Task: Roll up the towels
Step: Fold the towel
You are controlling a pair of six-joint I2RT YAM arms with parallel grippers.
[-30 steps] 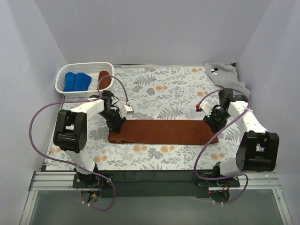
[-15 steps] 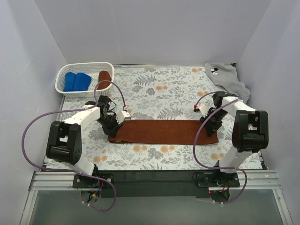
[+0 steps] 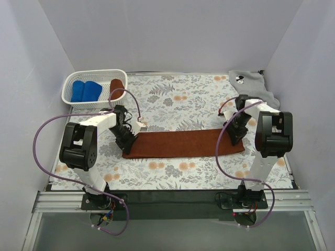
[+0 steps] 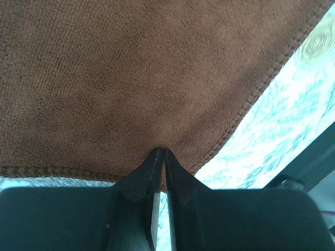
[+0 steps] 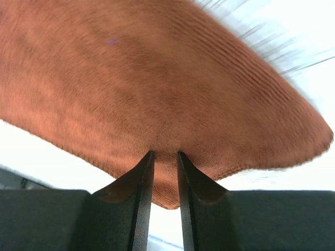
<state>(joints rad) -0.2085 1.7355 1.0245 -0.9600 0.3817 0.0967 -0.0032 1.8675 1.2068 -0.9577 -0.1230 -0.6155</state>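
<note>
Rust towel (image 3: 183,145) is lying flat as a long strip on the table (image 3: 178,99), a bit nearer the arms than the basket (image 3: 68,97) and stretching off to its right. Left gripper (image 3: 127,141) is pinched down on the end closest to the basket, jaws almost together with the hem caught between them. Right gripper (image 3: 234,137) is at the end farthest from the basket, with its fingers still part open on the cloth.

Looks to me like the strip is getting pulled straight before any rolling starts. To do that well, imo: keep the tension even on both ends so the long edges run parallel. Don't lift so high that the middle sags, and get the wrinkles out first or the roll comes out cone-shaped. Then make the first turn tight.

Inside the basket sit two blue rolls (image 3: 86,90) and a rust roll (image 3: 117,87). Grey towel (image 3: 251,83) is crumpled well to the basket's right, not rolled yet.
</note>
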